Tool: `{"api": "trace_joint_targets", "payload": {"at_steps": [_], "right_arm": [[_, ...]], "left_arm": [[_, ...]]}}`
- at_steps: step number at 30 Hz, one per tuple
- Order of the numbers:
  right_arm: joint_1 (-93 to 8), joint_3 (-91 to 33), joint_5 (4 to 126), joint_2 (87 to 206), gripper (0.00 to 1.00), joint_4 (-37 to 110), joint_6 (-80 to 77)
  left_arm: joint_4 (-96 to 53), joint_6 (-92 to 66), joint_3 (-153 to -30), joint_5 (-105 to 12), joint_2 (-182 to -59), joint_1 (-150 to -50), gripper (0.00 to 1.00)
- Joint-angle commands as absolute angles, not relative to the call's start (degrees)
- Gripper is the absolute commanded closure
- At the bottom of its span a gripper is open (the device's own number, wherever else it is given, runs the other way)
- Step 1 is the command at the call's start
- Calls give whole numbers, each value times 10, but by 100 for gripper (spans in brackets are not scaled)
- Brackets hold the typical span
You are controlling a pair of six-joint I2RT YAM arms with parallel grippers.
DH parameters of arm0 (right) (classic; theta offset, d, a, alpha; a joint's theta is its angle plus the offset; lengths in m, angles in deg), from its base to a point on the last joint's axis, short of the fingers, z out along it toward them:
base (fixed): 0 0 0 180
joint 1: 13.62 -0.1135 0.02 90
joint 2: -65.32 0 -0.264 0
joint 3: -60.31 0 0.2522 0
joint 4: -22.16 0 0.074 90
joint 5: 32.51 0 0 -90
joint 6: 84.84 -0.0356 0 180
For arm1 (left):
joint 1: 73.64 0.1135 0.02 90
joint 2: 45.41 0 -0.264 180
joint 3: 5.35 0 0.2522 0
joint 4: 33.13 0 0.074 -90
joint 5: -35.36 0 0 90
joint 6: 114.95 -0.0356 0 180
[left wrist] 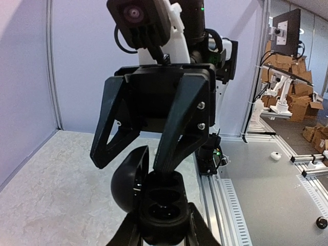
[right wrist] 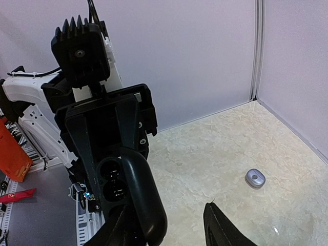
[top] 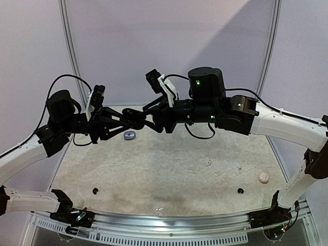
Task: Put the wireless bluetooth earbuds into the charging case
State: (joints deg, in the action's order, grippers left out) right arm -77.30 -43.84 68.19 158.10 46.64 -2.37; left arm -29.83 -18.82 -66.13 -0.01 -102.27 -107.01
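Left wrist view, left gripper (left wrist: 163,231) clenching open black charging case (left wrist: 161,202), right gripper (left wrist: 132,163) released just above

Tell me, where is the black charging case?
In the left wrist view the black charging case sits open at bottom centre, clamped in the left gripper, just below the right gripper.

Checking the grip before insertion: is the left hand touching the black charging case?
Touching. The left wrist view shows the left hand clamped against both sides of the open charging case.
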Motion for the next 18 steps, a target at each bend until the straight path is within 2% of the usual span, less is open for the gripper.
{"api": "trace_joint_targets", "payload": {"at_steps": [1, 10, 18], "right_arm": [[-769, -448, 682, 1583, 50, 472, -29], [-751, -450, 706, 1568, 39, 432, -68], [-736, -459, 736, 1542, 35, 408, -101]], "left_arm": [[-317, -165, -652, -11, -1017, -1076, 100], [-313, -155, -646, -40, -1018, -1076, 100], [-317, -150, -640, -50, -1018, -1073, 100]]}}
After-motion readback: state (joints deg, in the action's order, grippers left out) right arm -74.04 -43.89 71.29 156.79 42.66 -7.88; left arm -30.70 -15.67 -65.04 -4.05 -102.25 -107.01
